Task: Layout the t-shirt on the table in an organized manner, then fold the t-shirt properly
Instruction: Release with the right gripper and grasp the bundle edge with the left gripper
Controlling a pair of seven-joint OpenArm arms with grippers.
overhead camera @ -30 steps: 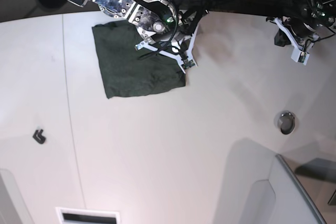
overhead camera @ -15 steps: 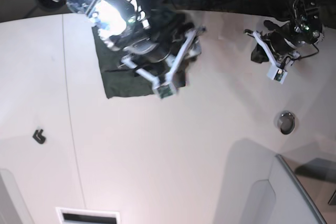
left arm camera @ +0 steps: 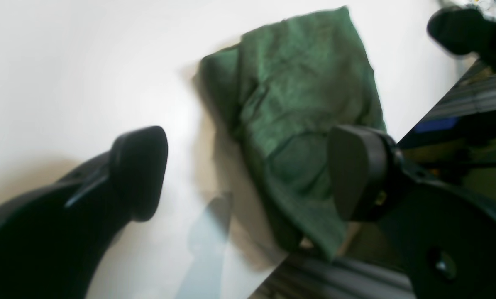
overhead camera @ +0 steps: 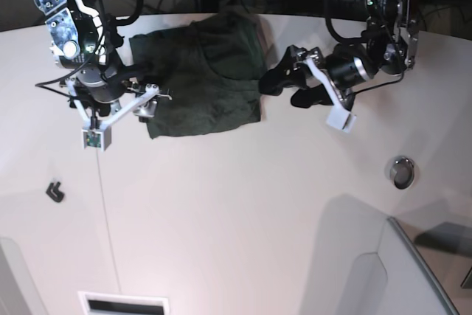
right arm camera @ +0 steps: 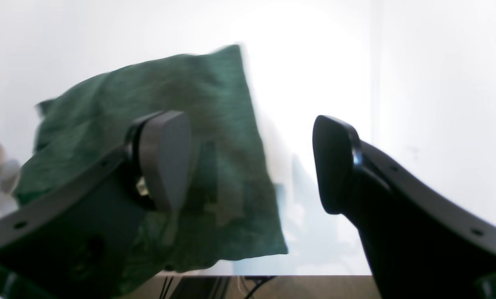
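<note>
Both grippers [overhead camera: 284,86] [overhead camera: 140,97] gape, flanking t-shirt [overhead camera: 199,82].

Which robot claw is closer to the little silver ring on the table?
The left gripper. It hangs open by the t-shirt, on the same side of the table as the metal ring. The right gripper, also open, is across the shirt, much farther away.

t-shirt [overhead camera: 199,86] lies on table [overhead camera: 243,204] at far edge, right gripper [overhead camera: 140,101] at its left side, left gripper [overhead camera: 284,82] at its right.
</note>
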